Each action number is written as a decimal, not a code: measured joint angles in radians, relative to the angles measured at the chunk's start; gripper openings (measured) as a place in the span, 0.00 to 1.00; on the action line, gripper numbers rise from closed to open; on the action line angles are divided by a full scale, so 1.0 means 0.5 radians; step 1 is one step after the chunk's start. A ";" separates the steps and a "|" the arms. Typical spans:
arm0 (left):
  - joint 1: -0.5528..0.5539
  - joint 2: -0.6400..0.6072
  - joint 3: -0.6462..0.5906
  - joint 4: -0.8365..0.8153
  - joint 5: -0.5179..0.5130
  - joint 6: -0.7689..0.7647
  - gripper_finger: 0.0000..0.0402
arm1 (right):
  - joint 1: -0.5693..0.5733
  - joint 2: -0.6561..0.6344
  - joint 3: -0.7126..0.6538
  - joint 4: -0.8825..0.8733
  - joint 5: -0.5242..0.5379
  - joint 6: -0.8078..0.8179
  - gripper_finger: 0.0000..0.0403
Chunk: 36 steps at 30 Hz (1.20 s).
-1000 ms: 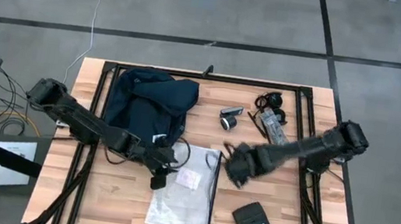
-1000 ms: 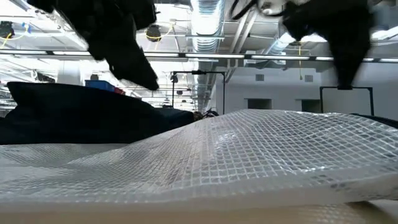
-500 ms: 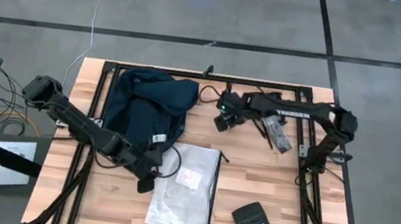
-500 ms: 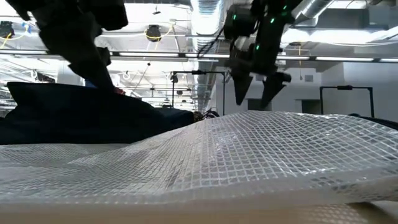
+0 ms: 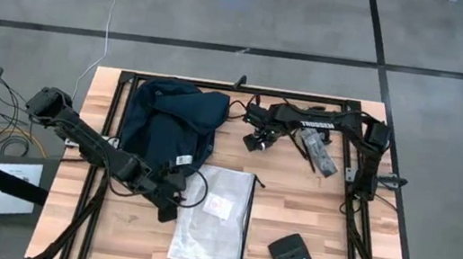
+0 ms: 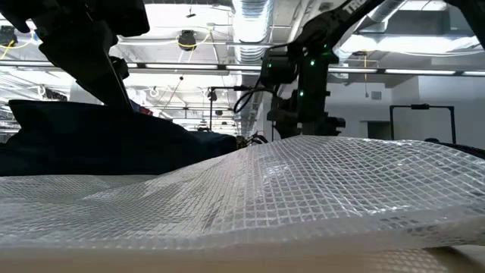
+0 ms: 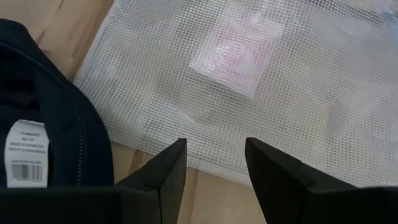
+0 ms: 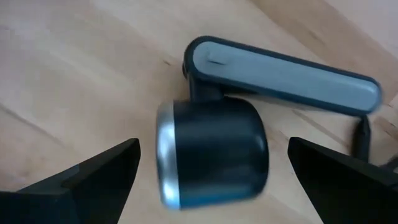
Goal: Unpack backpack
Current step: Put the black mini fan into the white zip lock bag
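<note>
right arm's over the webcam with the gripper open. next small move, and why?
Probably lower the right gripper straight down and close on the webcam. The right wrist view shows its fingers spread wide on either side of the webcam's black body, not touching it, and the webcam lies free on the table. The left gripper waits open over the mesh pouch beside the backpack.

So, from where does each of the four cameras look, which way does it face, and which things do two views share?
High view: above the table, facing straight down; both arms show.
Low view: at table-top height, facing level across the mesh pouch; both arms hang in.
Left wrist view: on the left arm, facing pouch and backpack; left gripper open.
Right wrist view: on the right arm, facing a webcam; right gripper open.
Shared: pouch and backpack, in the high, low and left wrist views.
</note>
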 joint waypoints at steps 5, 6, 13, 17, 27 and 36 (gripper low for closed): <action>0.001 0.000 0.000 0.000 -0.060 0.008 0.38 | -0.026 0.096 0.001 0.073 -0.013 0.004 0.96; 0.001 0.000 0.000 0.001 -0.061 0.008 0.38 | -0.029 0.114 0.001 0.069 -0.017 0.010 0.94; 0.001 0.000 -0.010 0.010 -0.074 0.014 0.38 | -0.014 0.100 0.002 0.062 -0.016 0.032 0.73; 0.001 0.000 -0.075 0.026 -0.095 -0.004 0.38 | 0.014 0.084 0.003 0.042 -0.016 0.034 0.62; 0.002 0.002 -0.236 0.176 -0.095 -0.101 0.38 | 0.294 -0.102 0.002 -0.126 -0.015 -0.018 0.54; 0.002 0.001 -0.269 0.228 -0.094 -0.103 0.38 | 0.903 -0.465 0.003 -0.521 -0.053 0.033 0.54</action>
